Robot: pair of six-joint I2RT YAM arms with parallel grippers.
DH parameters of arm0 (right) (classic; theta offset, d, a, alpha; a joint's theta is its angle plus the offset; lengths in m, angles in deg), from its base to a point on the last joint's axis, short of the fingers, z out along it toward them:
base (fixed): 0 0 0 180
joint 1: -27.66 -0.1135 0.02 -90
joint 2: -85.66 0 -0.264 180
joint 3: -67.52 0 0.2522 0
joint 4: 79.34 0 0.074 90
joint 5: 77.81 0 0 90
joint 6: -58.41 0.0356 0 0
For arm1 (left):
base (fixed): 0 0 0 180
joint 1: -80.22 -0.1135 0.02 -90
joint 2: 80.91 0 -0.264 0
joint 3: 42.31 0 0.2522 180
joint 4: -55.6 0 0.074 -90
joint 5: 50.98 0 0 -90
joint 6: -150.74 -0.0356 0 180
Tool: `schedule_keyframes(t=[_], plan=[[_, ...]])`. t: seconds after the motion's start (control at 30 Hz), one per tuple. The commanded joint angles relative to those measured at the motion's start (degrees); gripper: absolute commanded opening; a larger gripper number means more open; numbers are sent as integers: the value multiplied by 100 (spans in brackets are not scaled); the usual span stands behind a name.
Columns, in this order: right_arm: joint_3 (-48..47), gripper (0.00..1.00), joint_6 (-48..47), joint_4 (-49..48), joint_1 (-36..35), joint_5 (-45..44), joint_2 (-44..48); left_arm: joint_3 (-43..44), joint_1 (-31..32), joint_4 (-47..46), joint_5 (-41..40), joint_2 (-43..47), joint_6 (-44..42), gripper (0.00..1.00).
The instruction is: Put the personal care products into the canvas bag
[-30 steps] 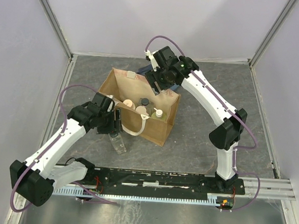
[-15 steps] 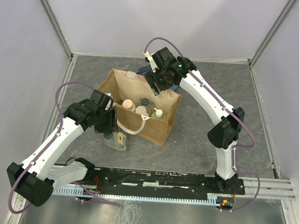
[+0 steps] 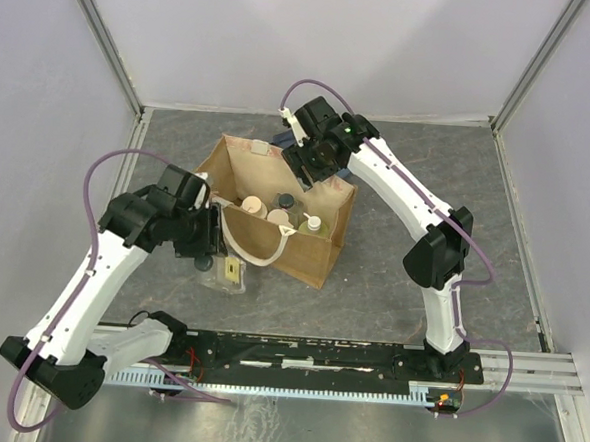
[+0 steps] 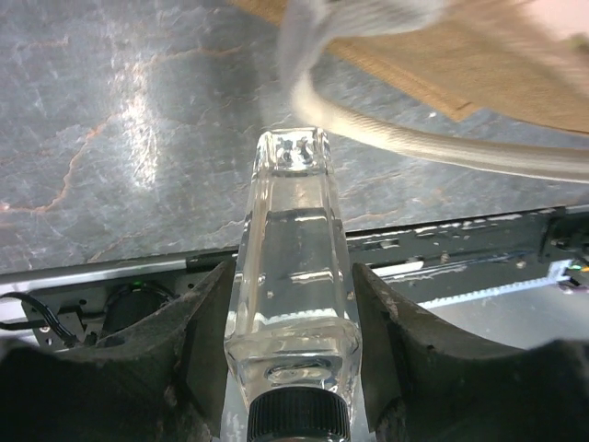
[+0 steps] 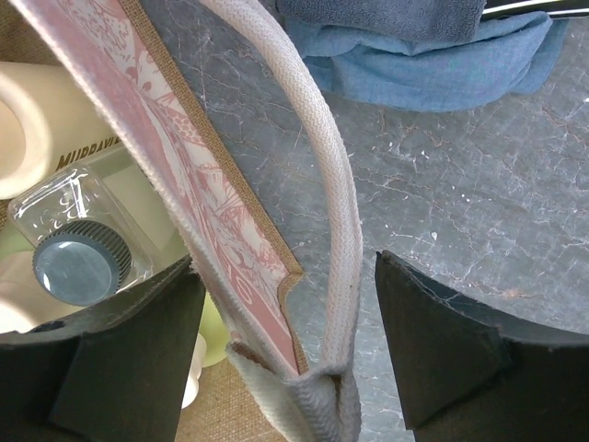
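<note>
Beside the canvas bag (image 3: 313,257), left gripper (image 4: 293,299) clamps the rigid, likely slick clear bottle (image 4: 293,230) (near its cap (image 4: 299,425)); right gripper (image 5: 285,304) gapes.

A blue folded cloth (image 5: 433,64) lies at the right wrist view's upper right, on the gray mottled table (image 3: 391,287); a metal rail (image 3: 536,371) crosses the top view's bottom.

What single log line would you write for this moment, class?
left gripper shut on clear bottle beside bag | right gripper open astride bag wall | bottle not yet bagged
</note>
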Motion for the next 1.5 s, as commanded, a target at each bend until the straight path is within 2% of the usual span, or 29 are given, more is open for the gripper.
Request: schedule_keyframes(t=[0.0, 0.23, 0.6, 0.77, 1.1, 1.27, 1.47], plan=[[-302, 81, -102, -7, 39, -74, 0, 1293, 29, 269, 677, -99, -299, 3], [-380, 81, -103, -5, 33, -70, -80, 2256, 32, 495, 1523, -320, -548, 3], [-450, 81, -126, 37, 63, -151, -143, 3973, 28, 506, 2254, -1146, -937, 3], [-471, 81, -137, 42, 107, -180, -145, 4641, 27, 556, 2241, -1675, -1117, 3], [-536, 81, -129, 139, 153, -168, -159, 6517, 31, 987, 2028, -2906, -1334, 3], [-435, 81, -146, 129, 170, -158, -136, 6587, 28, 1008, 2155, -2900, -1262, 3], [-416, 81, -204, 108, 185, -73, -143, 6326, 31, 963, 1398, -2900, -1378, 3]])
